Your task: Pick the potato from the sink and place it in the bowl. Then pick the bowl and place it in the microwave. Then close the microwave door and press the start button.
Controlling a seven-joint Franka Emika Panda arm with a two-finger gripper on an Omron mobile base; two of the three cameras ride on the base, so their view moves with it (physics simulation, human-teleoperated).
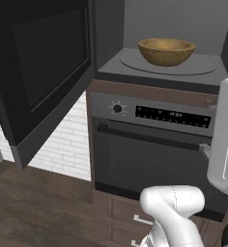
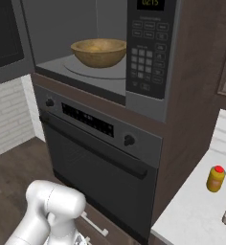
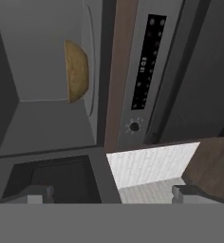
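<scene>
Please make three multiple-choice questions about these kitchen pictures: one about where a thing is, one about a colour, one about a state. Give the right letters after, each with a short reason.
1. Where is the bowl?
A. in the sink
B. on the round plate inside the microwave
C. on the floor

2. What colour is the cap of the small yellow bottle on the counter?
A. red
B. blue
C. white

3. How is the microwave door?
A. shut
B. removed
C. swung open

Answers: 1 B, the bowl stands on the turntable in the cavity. 2 A, a red cap tops the bottle. 3 C, the door hangs out to the left and the cavity is exposed.
</scene>
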